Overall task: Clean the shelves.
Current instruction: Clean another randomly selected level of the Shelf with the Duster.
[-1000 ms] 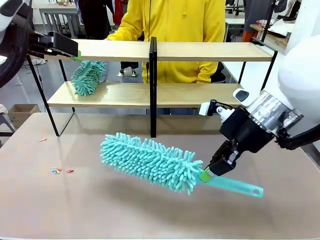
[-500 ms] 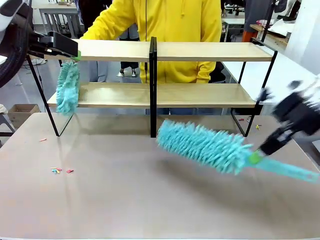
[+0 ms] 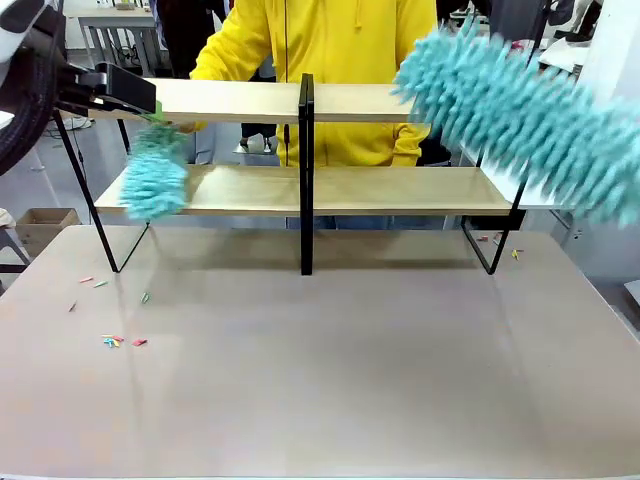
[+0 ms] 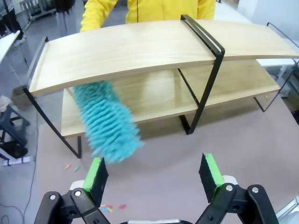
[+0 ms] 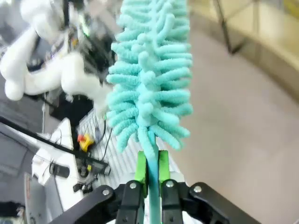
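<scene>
**Right duster swings up off the table**

Since a second ago, the right arm's teal microfibre duster (image 3: 520, 110) has risen from the table (image 3: 330, 380) to two o'clock, blurred, level with the top board of the shelves (image 3: 300, 190), which span the far side at twelve o'clock. A second duster (image 3: 155, 180) has shifted at the lower board's ten o'clock end.

Left wrist view: the left gripper (image 4: 154, 172) stands wide apart, holding nothing; the shelves (image 4: 140, 46) lie beyond at twelve.

Right wrist view: the right gripper (image 5: 150, 173) is clamped on the duster's handle (image 5: 150, 161).
</scene>
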Motion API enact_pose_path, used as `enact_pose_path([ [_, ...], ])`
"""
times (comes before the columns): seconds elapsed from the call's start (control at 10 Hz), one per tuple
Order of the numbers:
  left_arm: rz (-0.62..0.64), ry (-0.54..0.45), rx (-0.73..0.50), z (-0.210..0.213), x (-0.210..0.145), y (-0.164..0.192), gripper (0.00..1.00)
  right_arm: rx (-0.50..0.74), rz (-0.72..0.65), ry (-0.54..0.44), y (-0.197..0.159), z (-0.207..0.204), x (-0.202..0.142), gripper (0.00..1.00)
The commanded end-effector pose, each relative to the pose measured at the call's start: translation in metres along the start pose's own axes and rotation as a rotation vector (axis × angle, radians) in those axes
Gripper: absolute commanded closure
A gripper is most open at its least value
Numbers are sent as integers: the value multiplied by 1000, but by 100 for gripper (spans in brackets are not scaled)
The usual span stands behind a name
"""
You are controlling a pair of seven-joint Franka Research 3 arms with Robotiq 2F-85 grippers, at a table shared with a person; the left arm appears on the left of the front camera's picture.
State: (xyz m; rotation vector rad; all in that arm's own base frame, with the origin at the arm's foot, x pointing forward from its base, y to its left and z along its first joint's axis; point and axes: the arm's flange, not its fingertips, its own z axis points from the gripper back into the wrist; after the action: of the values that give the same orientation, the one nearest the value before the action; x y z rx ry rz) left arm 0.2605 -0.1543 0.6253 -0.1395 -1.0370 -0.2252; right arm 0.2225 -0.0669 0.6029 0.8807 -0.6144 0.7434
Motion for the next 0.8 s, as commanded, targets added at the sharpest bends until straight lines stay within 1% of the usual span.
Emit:
enact_pose_path([
  [0.0, 3, -1, 9, 0, 0, 1, 0, -51, 35, -190, -23, 9, 7, 88],
  [0.1, 3, -1, 9, 0, 0, 1, 0, -71, 81, -290, -22, 26, 10, 88],
  [0.2, 3, -1, 9, 0, 0, 1, 0, -64, 150, -409, -16, 49, 13, 88],
  [0.3, 3, -1, 9, 0, 0, 1, 0, -151, 155, -499, -14, 63, 14, 88],
  [0.4, 3, -1, 9, 0, 0, 1, 0, -175, 156, -552, -18, 64, 14, 88],
  [0.5, 3, -1, 9, 0, 0, 1, 0, -112, 76, -412, -16, 61, 11, 88],
  [0.7, 3, -1, 9, 0, 0, 1, 0, -112, 76, -412, -16, 61, 11, 88],
])
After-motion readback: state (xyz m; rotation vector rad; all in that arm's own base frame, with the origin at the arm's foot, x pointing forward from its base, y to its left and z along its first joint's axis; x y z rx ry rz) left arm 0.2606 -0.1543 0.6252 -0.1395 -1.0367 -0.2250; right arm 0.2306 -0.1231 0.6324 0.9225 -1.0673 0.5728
